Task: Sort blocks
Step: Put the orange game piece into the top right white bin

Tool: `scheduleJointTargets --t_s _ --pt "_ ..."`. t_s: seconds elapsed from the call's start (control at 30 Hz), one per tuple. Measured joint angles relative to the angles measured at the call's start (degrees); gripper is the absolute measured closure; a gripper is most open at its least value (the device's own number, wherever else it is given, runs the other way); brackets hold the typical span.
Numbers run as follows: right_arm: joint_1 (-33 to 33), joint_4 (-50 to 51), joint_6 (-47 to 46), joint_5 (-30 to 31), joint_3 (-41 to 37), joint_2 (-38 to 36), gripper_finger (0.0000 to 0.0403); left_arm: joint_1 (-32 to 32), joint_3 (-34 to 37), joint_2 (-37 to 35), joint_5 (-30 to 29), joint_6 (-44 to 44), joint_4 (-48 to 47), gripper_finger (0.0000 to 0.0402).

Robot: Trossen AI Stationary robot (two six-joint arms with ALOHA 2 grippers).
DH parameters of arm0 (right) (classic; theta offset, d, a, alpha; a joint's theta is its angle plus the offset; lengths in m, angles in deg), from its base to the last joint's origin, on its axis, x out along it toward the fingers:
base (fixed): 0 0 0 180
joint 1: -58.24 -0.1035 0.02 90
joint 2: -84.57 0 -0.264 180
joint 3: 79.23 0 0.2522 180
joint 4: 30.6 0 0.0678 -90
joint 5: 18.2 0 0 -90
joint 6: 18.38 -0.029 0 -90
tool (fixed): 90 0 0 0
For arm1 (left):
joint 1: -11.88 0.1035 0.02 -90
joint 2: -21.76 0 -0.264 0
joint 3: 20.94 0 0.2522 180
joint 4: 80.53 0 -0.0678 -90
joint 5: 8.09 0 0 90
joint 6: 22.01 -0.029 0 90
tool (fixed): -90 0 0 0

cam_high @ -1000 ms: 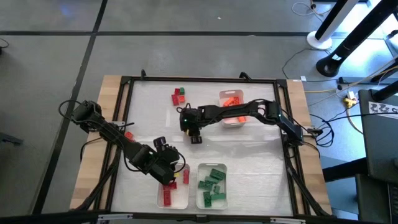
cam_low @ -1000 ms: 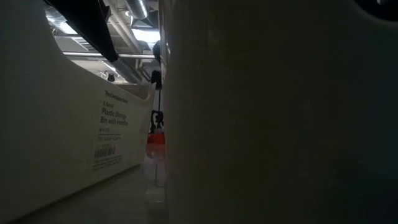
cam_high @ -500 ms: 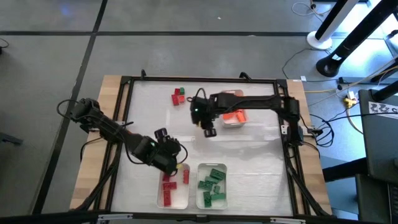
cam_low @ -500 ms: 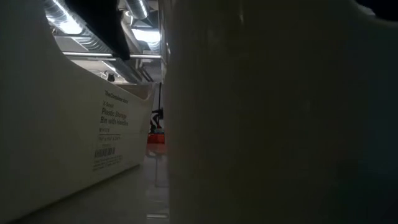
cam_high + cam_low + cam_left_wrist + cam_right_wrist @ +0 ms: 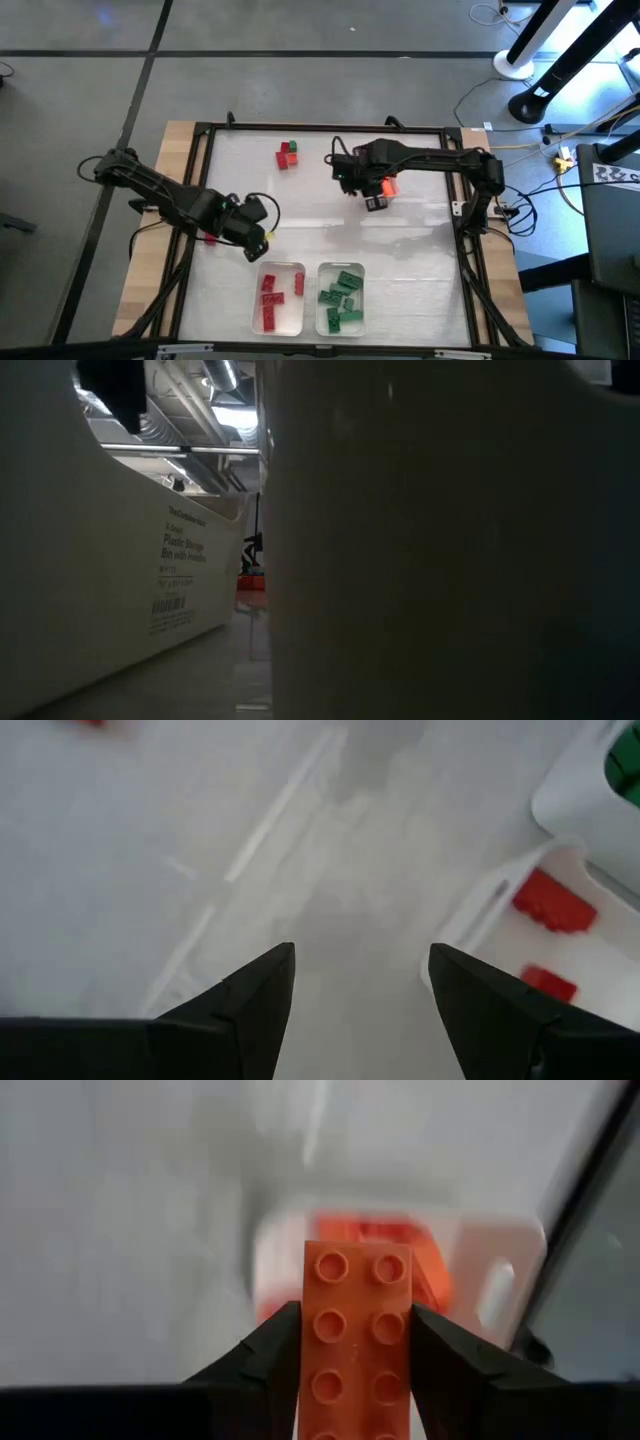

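My right gripper hangs over the white tray of orange blocks at the far middle of the table, shut on an orange studded block. My left gripper is open and holds nothing; it is above bare table, just left of and beyond the tray of red blocks. A tray of green blocks stands beside the red one. A few loose red and green blocks lie on the table near the far edge. My right gripper pinches the orange block between its two fingers, which lie on its two long sides. The studded face is turned toward the wrist camera. The fingers come from above, and the block is lifted clear over the orange tray.
A black frame borders the white work surface. In the low view the walls of white trays fill nearly everything. Bare table lies between the far tray and the two near trays.
My right gripper has carried the orange block toward the table's right, from the table's middle to over the orange tray. My left gripper has drawn back from over the red tray, toward the table's left and far side.
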Motion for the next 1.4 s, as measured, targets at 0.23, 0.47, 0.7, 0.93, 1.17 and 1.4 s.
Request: scheduleJointTargets --t_s 0.23,0.47,0.7,0.93,1.17,1.4 --pt "1.81 3.18 0.06 6.12 -6.34 0.04 0.0249 -3.35 0.0 0.12 1.82 1.84 -0.01 0.018" --pt "5.86 -5.65 3.02 6.28 -12.99 0.07 0.024 -4.92 0.0 0.17 1.81 1.99 0.34 0.018" --pt "7.91 -7.51 4.42 6.27 -14.2 0.07 0.0238 -4.92 0.0 0.17 2.85 11.74 0.09 0.018" --pt "7.87 -7.47 5.34 6.13 -14.2 0.07 0.0238 -5.52 0.02 0.19 8.4 22.38 -0.21 0.018" --pt "7.87 -7.45 7.5 6.15 -14.2 0.07 0.0237 -6.91 0.02 0.21 8.47 25.4 -0.28 0.018" --pt "7.87 -8.23 7.52 6.22 -14.2 0.07 0.0237 -8.82 0.02 0.22 8.49 32.93 -4.86 0.018"
